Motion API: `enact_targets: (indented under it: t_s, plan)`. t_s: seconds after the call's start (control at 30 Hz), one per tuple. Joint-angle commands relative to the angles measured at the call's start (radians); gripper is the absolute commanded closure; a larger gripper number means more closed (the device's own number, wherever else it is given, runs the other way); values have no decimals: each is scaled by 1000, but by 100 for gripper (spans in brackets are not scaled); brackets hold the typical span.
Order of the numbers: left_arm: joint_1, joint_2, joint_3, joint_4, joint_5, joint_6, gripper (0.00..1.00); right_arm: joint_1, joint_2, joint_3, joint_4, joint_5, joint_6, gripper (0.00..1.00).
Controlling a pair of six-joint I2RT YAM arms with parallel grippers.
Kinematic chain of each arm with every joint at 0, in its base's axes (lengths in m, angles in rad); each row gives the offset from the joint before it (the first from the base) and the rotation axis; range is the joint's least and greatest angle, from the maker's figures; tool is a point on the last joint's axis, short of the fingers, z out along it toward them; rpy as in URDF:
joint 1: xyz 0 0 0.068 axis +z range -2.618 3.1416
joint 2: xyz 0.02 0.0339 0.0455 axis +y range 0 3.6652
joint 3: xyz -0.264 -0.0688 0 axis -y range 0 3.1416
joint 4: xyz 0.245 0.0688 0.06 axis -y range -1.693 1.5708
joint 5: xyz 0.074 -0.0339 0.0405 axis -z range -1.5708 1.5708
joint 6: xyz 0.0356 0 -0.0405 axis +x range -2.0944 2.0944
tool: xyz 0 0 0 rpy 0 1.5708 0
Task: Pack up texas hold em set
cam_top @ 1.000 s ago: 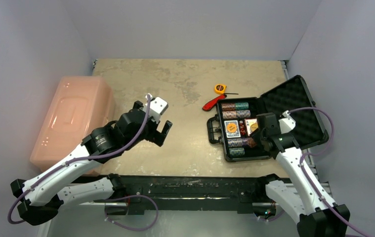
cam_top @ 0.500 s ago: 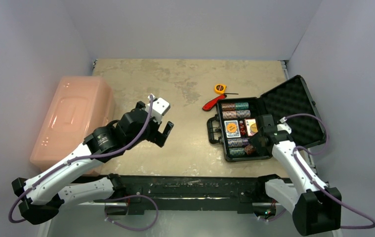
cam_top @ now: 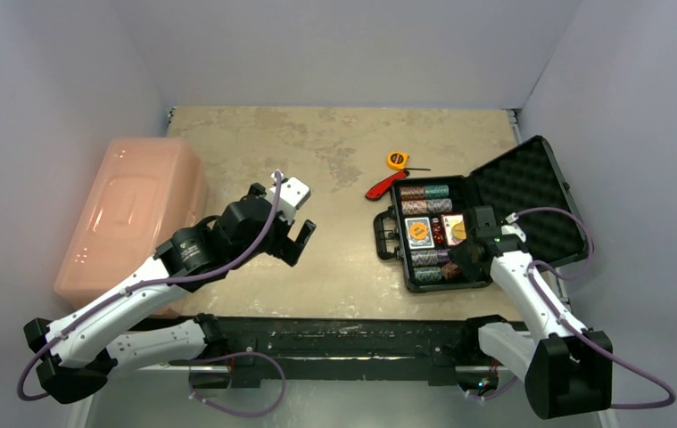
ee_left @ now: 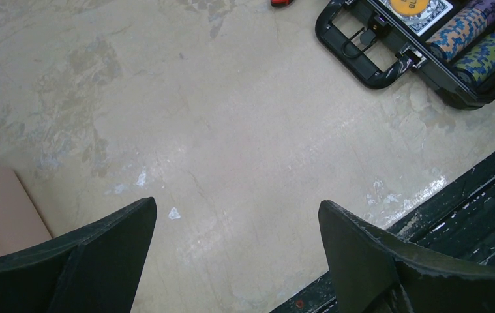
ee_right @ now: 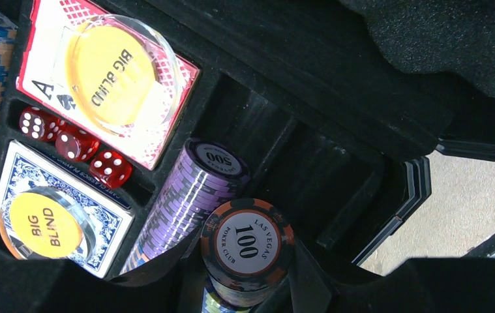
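The black case [cam_top: 393, 244] lies open at the right, its egg-crate foam lid [cam_top: 531, 192] tilted back. My right gripper [cam_top: 453, 264] is inside the case's near end, shut on a black-and-orange chip roll [ee_right: 248, 242] whose top chip reads 100; it stands beside the purple roll [ee_right: 189, 199]. The red deck [ee_right: 42, 39] and blue deck [ee_right: 111, 215] each carry a clear Big Blind disc [ee_right: 111, 72]. Red dice [ee_right: 75, 143] lie between them. My left gripper [cam_top: 299, 234] is open and empty above bare table [ee_left: 238, 215], left of the case handle [ee_left: 355, 49].
A large pink bin [cam_top: 134, 214] lies at the left. A yellow tape measure [cam_top: 396, 160] and a red-handled tool [cam_top: 379, 188] lie just behind the case. A black rail [cam_top: 334, 337] runs along the near table edge. Grey walls enclose three sides.
My right gripper has come down at the case's near end, low over the chip slots. My left arm has stayed put.
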Motion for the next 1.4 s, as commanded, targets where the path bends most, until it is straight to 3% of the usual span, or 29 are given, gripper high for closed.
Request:
enact_targets:
  t_s: [0.0,0.1,0.2,0.6,0.9,1.37]
  plan:
    - [-1,6,14,10,-4,18,5,5,19,-27,26,-96,17,88]
    - [-2,8,14,11,-4,19,5,5,14,-37,33,-103,18,72]
    - [-1,9,14,8,-8,21,6,5,7,-44,35,-103,17,62]
    - [-1,16,16,4,-13,21,6,5,-4,-30,20,-92,12,48]
    - [-1,16,18,0,-18,21,7,5,-29,-14,-19,-60,8,29]
    - [-1,17,22,-4,-21,19,7,4,-81,15,-37,-80,-59,21]
